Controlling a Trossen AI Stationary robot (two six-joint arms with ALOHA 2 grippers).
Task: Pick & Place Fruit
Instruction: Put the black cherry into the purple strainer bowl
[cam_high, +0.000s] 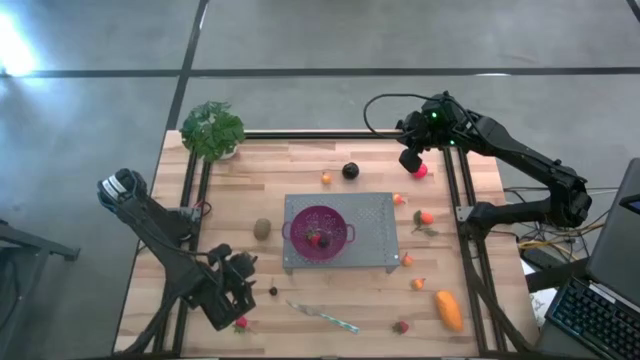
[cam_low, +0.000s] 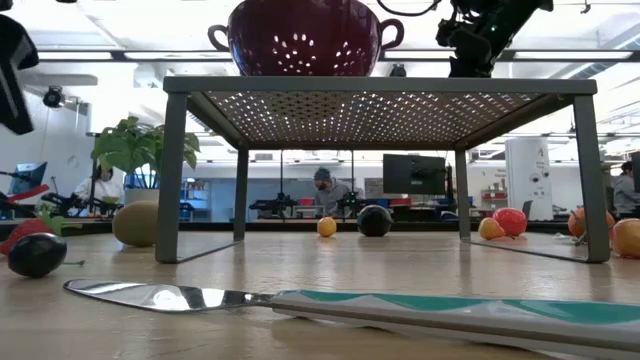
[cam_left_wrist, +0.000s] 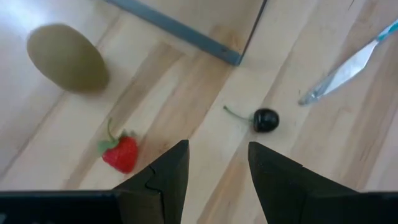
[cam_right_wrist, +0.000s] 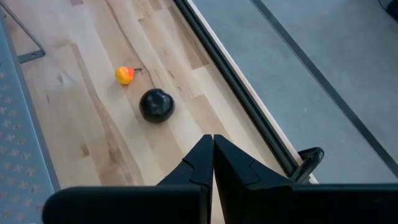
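My left gripper (cam_left_wrist: 217, 163) is open and hovers over the table's near-left part. A red strawberry (cam_left_wrist: 121, 153) and a small dark cherry (cam_left_wrist: 265, 119) lie on the wood just ahead of its fingers, with an olive-green kiwi (cam_left_wrist: 67, 57) farther off. My right gripper (cam_right_wrist: 213, 148) is shut on nothing and is raised near the far-right edge (cam_high: 412, 158), next to a pink-red ball (cam_high: 421, 171). A dark plum (cam_right_wrist: 156, 104) and a tiny orange piece (cam_right_wrist: 125, 74) lie ahead of it. Two fruits sit in the magenta colander (cam_high: 319, 232).
The colander stands on a grey perforated rack (cam_high: 375, 215) at the table's middle. A slim knife (cam_high: 322, 317) lies near the near edge. A leafy plant (cam_high: 212, 130) sits at the far-left corner. Several small fruits and an oblong orange one (cam_high: 449, 310) lie scattered on the right side.
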